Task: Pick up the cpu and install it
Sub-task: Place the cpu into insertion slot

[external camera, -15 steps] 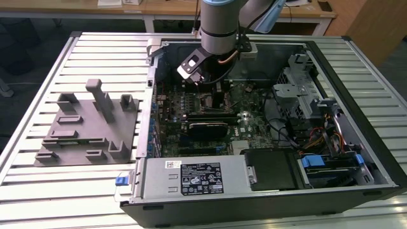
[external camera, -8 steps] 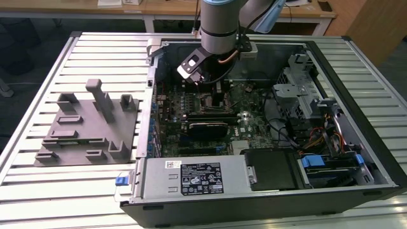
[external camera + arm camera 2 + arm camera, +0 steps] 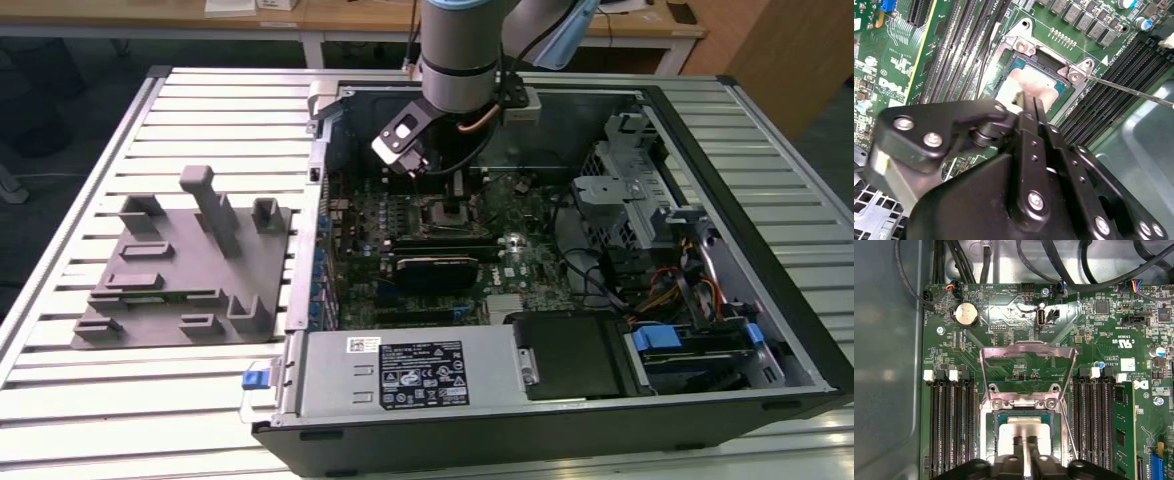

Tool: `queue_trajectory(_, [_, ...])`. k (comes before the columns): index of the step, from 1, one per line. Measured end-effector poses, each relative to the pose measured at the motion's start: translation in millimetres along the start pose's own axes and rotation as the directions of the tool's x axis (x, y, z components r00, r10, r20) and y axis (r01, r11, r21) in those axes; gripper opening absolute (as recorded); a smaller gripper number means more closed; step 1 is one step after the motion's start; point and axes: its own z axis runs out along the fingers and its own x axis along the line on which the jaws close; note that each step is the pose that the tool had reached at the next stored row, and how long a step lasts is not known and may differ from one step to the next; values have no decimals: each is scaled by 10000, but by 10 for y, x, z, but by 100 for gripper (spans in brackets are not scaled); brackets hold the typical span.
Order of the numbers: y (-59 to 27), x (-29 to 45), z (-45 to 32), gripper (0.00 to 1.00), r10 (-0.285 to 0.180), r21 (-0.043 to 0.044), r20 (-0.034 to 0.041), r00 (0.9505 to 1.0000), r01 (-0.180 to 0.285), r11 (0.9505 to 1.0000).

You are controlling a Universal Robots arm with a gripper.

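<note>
The cpu (image 3: 1026,429), a pale silvery square with a dark rim, lies flat in the motherboard socket (image 3: 989,432) inside the open computer case (image 3: 534,440). In both wrist views my gripper (image 3: 1027,456) stands right over the cpu (image 3: 1034,82). Its two black fingers (image 3: 1040,117) are shut together with only a thin slit between them, and their tips are at the chip's metal top. The chip is much wider than the fingers and is not clamped. In the exterior view the gripper (image 3: 451,185) hangs low over the socket, in the case's far half.
The socket's metal load plate (image 3: 1026,357) stands swung open, and its thin lever (image 3: 1129,91) sticks out sideways. Black memory slots (image 3: 949,430) flank the socket. A grey tray with upright posts (image 3: 174,270) lies at the exterior view's left. The drive cage (image 3: 641,200) and cables crowd the right.
</note>
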Motion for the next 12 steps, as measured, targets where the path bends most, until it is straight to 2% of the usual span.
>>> queue_trajectory(4, [0,0,-4,11,0,-1,0,10000,0,10000])
queue_trajectory(12, [-2,0,40,11,-1,-3,1,10000,1,10000])
